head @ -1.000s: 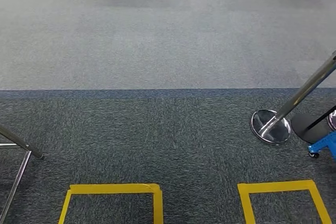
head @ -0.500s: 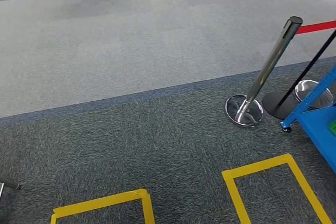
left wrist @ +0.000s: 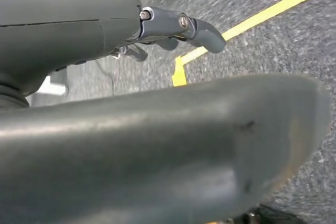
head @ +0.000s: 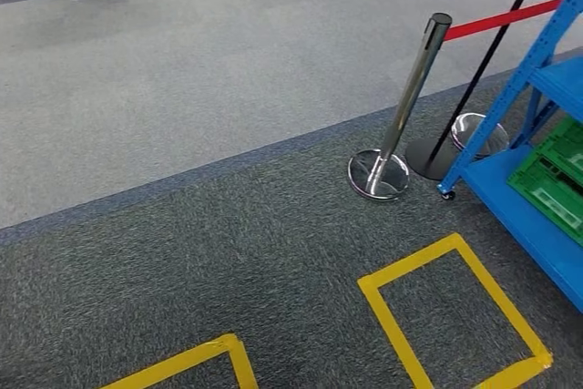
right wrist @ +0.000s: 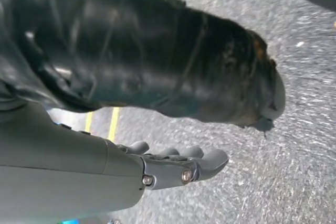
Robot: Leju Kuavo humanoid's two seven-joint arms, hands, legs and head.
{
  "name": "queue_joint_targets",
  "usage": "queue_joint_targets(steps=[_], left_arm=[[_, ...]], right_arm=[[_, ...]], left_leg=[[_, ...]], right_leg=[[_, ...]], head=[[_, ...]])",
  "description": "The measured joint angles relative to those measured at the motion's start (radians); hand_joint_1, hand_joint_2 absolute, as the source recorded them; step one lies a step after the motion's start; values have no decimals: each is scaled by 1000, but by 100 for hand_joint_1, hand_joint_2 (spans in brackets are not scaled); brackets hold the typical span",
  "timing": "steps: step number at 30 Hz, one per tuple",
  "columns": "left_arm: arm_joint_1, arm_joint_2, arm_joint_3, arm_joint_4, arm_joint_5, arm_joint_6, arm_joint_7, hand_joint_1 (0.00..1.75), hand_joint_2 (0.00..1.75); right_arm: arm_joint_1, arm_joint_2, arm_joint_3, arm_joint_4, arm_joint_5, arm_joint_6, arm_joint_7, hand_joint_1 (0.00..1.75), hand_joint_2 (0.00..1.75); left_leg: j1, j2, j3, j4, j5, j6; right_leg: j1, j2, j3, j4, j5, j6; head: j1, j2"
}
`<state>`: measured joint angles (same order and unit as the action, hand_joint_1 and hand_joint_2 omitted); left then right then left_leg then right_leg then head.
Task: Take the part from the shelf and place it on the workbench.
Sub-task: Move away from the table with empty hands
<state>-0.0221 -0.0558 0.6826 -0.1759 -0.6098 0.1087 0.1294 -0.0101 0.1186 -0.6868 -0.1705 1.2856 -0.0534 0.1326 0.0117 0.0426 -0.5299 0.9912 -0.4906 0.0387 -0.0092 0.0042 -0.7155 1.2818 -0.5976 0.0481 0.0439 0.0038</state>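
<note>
Standing at right, blue shelf (head: 529, 225) holding green, seemingly slotted crates (head: 553, 190), both hands' fingers (right wrist: 186, 162) empty, extended.

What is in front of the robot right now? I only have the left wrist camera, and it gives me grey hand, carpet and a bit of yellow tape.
Observer: The head view shows a blue shelf at the right edge, with green crates on it.
Operator: Anything standing near it?
Observer: A chrome post with a red belt stands on the carpet just left of the shelf's corner.
Operator: Is the right hand carrying anything?
Observer: No. In the right wrist view the right hand hangs over the carpet with its fingers stretched out, holding nothing.
</note>
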Motion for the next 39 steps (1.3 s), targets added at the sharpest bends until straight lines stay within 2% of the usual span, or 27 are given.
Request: queue_joint_targets(steps=[1,2,4,6,8,10,12,13,14,15,16,17,19,21,23,24,25,27,28,29,30,31,33,35,36,38,39], left_arm=[[-1,0,0,0,-4,-4,1,0,0],[-2,-1,0,0,-6,-9,2,0,0],[-3,-2,0,0,-3,-20,-6,0,0],[-6,-4,1,0,2,-10,-17,0,0],[-12,-7,1,0,3,13,-19,0,0],[-15,-10,1,0,1,22,-19,0,0],[-11,-10,1,0,-5,18,-19,0,0],[-9,-9,1,0,-7,11,-18,0,0],[-7,-7,1,0,-6,1,-16,0,0],[-6,-6,1,0,-2,-12,-14,0,0],[-5,-5,2,0,2,-26,-14,0,0],[-5,-5,3,0,7,-39,-15,0,0],[-5,-6,6,0,15,-53,-23,0,0],[-6,-7,11,0,19,-57,-33,0,0],[-8,-10,18,0,21,-57,-39,0,0],[-9,-11,20,0,21,-56,-40,0,0],[-10,-13,21,0,22,-52,-39,0,0],[-7,-15,24,0,21,-47,-36,0,0],[-5,-15,25,0,19,-46,-35,0,0],[-3,-14,26,0,18,-46,-33,0,0],[-2,-14,28,0,16,-46,-32,0,0],[-3,-15,29,0,16,-46,-30,0,0],[-5,-16,31,0,15,-45,-28,0,0],[-6,-17,31,0,13,-45,-27,0,0],[-6,-17,32,0,12,-44,-27,0,0],[-10,-17,34,0,11,-40,-25,0,0],[-12,-16,36,0,11,-39,-24,0,0]], right_arm=[[1,0,0,0,-2,-3,0,0,0],[2,0,0,0,-5,-5,1,0,0],[1,0,0,0,-15,-6,3,0,0],[1,0,-2,0,-25,-7,7,0,0],[4,0,-4,0,-32,-8,10,0,0],[6,1,-5,0,-34,-10,12,0,0],[5,1,-5,0,-32,-12,14,0,0],[3,1,-5,0,-29,-12,14,0,0],[3,1,-5,0,-25,-12,14,0,0],[3,1,-5,0,-22,-11,14,0,0],[4,1,-5,0,-20,-9,13,0,0],[5,1,-5,0,-19,-8,11,0,0],[4,2,-5,0,-17,-5,8,0,0],[3,3,-5,0,-16,-5,7,0,0],[5,3,-5,0,-16,-5,7,0,0],[7,3,-5,0,-15,-5,7,0,0],[8,3,-5,0,-14,-5,7,0,0],[6,3,-5,0,-13,-5,7,0,0],[4,3,-5,0,-13,-5,7,0,0],[3,3,-5,0,-13,-6,7,0,0],[3,3,-5,0,-12,-5,7,0,0],[3,3,-5,0,-10,-5,7,0,0],[3,3,-5,0,-6,-5,7,0,0],[3,3,-5,0,-4,-4,8,0,0],[2,3,-4,0,-2,-2,8,0,0],[4,3,-4,0,2,0,8,0,0],[5,3,-4,0,2,1,8,0,0]], left_leg=[[1,12,2,0,-2,-2],[1,24,5,0,-4,-5],[-1,43,11,2,-10,-16],[-4,60,16,4,-14,-28],[-1,68,22,6,-19,-41],[4,30,12,46,-52,-51],[5,-19,-37,164,-115,-53],[5,-29,-69,232,-142,-53],[5,-33,-96,281,-153,-51],[4,-34,-108,296,-144,-49],[4,-37,-104,271,-115,-46],[4,-44,-84,212,-73,-41],[6,-88,-34,80,-9,-32],[4,-118,-14,24,3,-28],[3,-103,-12,14,6,-24],[4,-91,-9,6,10,-19],[6,-79,-5,-2,14,-15],[7,-50,-2,-11,17,-8],[6,-34,-2,-11,17,-7],[5,-18,-2,-11,16,-7],[5,-3,-2,-10,14,-7],[5,11,0,-10,13,-9],[6,33,5,-8,8,-16],[3,52,11,-5,1,-28],[1,59,14,-5,-1,-34],[1,75,21,-7,-4,-46],[3,68,24,-4,-9,-53]], right_leg=[[-2,-6,22,-37,25,2],[-4,-20,61,-104,58,3],[-2,-57,135,-233,103,-4],[3,-66,159,-274,111,-19],[3,-46,157,-276,114,-36],[0,-28,162,-283,118,-52],[1,-5,168,-286,121,-62],[3,8,168,-285,122,-64],[5,23,168,-284,122,-65],[7,38,169,-283,121,-65],[8,52,170,-282,121,-65],[9,67,171,-281,120,-65],[9,93,169,-275,118,-61],[6,116,159,-272,119,-50],[1,136,147,-275,123,-34],[2,127,141,-271,119,-28],[3,104,130,-253,105,-24],[4,38,83,-158,47,-18],[3,18,50,-93,14,-14],[1,8,24,-38,-7,-10],[0,3,12,-12,-9,-7],[-2,-1,21,-26,8,-5],[-3,-29,93,-152,71,-5],[0,-61,156,-263,107,-15],[2,-67,166,-282,109,-22],[5,-48,162,-282,109,-36],[3,-38,163,-284,110,-42]], head=[[1,0],[1,0],[2,0],[-1,0],[-3,0],[-9,0],[-17,0],[-20,0],[-22,0],[-24,0],[-25,0],[-26,0],[-26,0],[-28,0],[-31,0],[-31,0],[-27,0],[-18,0],[-14,0],[-12,0],[-12,0],[-11,0],[-10,0],[-8,0],[-7,0],[-8,0],[-9,0]])
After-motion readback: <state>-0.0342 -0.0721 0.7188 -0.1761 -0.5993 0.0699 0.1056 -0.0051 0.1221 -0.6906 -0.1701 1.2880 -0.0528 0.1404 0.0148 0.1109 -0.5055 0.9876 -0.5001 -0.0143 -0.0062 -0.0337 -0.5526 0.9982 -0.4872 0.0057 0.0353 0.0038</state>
